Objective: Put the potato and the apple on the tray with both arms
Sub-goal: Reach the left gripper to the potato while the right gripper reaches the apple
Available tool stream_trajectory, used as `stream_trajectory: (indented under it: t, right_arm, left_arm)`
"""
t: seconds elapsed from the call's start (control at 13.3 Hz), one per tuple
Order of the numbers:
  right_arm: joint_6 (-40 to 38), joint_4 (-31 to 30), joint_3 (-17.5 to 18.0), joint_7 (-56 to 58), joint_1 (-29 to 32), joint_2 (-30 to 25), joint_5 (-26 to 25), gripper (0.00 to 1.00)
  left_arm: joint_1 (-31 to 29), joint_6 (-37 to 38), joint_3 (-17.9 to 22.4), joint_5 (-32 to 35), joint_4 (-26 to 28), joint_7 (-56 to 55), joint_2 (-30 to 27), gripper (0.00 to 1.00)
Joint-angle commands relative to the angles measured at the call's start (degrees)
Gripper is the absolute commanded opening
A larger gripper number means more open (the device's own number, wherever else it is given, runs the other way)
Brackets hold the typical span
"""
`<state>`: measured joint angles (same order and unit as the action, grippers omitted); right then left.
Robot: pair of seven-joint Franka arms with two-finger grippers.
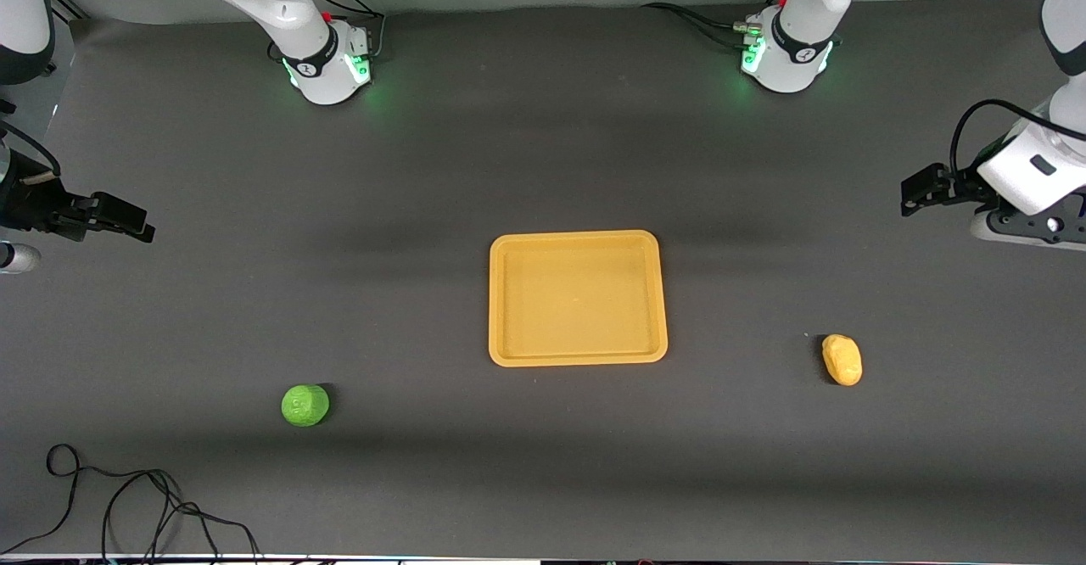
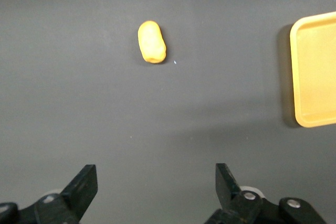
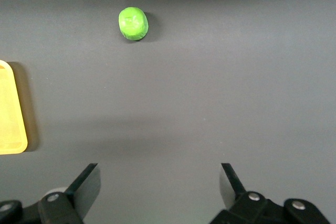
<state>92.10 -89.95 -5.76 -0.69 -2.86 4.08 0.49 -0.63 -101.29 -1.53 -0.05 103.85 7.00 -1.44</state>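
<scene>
Dark grey matting covers the whole tabletop [image 1: 543, 166], and the two white arm bases stand along its edge farthest from the front camera, each with a green glow at its foot. Near the middle of the surface lies the tray [image 1: 578, 360], a flat yellow-orange rectangle with rounded corners and a low rim, with nothing on it.

The apple [image 1: 305, 405], round, bright green and bumpy, rests on the mat toward the right arm's end of the table, nearer to the front camera than the tray and well apart from it. The potato [image 1: 842, 359], an oval yellow-orange lump, lies toward the left arm's end, about level with the tray's nearer edge and also well apart from it.

The right gripper [image 1: 140, 227] hangs in the air over the bare mat at the right arm's end of the table. In the right wrist view its two black fingers [image 3: 84, 188] stand wide apart with nothing between them, and the apple shows well clear of them.

The left gripper [image 1: 909, 196] hangs over the bare mat at the left arm's end. In the left wrist view its fingers [image 2: 84, 184] are likewise spread wide and hold nothing, with the potato lying well clear of them.

A loose black cable [image 1: 127, 497] curls on the mat near the front camera, at the right arm's end.
</scene>
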Motion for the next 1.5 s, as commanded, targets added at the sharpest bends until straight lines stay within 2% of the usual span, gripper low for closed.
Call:
stream_trajectory:
  t: [0.0,0.3,0.53,0.67,0.9,1.05,1.12,1.27,1.43]
  right_arm:
    - [0.4,-0.9,0.4,0.6,0.1,-0.8,1.1,1.00]
    - [3.1,-1.5,0.4,1.0,-2.3,-0.5,0.9,1.00]
    - [5.5,-0.8,0.4,2.4,-2.6,2.1,1.0,1.00]
    - [6.1,5.1,0.4,2.5,-3.8,6.3,0.9,1.00]
    - [2.8,20.7,0.5,2.3,-3.9,18.1,1.4,1.00]
    - [0.6,28.7,1.4,2.2,-4.3,23.5,1.4,1.00]
    - [0.6,29.7,1.5,2.1,-4.4,24.6,1.4,1.00]
    - [2.1,29.7,1.7,1.7,-4.4,26.1,1.4,1.00]
    - [4.1,29.0,1.8,1.8,-4.4,28.3,1.6,1.00]
  left_arm:
    - [0.4,-5.0,0.1,0.6,0.6,-0.1,4.6,1.00]
    - [-1.0,-15.3,0.1,-0.6,0.4,0.3,16.3,1.00]
    - [-0.2,-21.6,0.0,-0.7,0.3,0.2,24.1,1.00]
    - [-0.7,-27.3,0.0,-0.4,-1.2,1.2,28.1,1.00]
    - [-1.0,-28.4,0.0,0.3,-8.0,2.4,36.3,0.99]
    - [-1.3,-28.5,0.0,-0.7,-9.4,2.4,40.1,0.88]
    - [-1.3,-29.0,0.0,-0.7,-9.6,2.4,41.3,0.81]
    - [-1.3,-31.0,0.0,-0.5,-9.5,2.6,42.2,0.52]
    - [-2.6,-28.6,-0.2,-0.7,-11.1,2.2,41.5,0.20]
